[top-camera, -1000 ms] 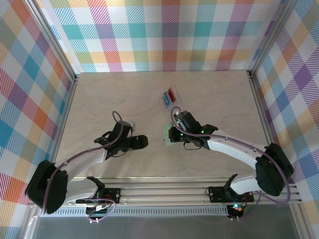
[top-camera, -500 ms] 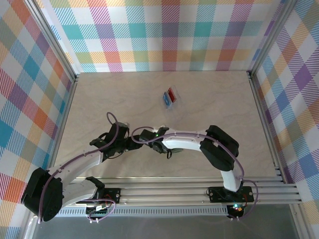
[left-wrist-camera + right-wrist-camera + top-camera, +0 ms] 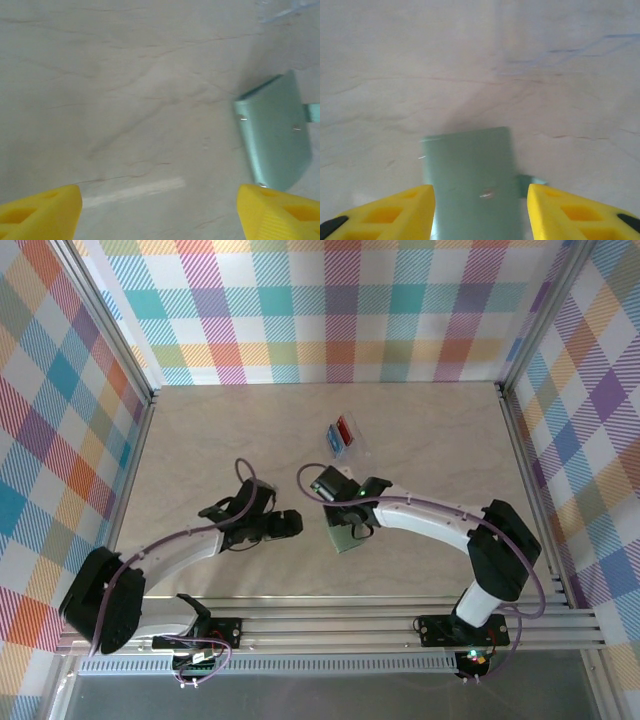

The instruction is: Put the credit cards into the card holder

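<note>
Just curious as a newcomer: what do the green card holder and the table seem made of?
The card holder looks like soft leather or imitation, smooth with a slight sheen and a shiny stud. The table looks like marble-patterned laminate, pale with faint veins.

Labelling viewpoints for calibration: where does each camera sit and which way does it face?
Top external: above and behind the bases, facing down at the table; both arms, left gripper, right gripper show.
Left wrist: low over the table, facing the card holder at right; yellow fingers at bottom corners.
Right wrist: close above the card holder, which lies between its yellow fingers.
Shared: all three see the card holder.
</note>
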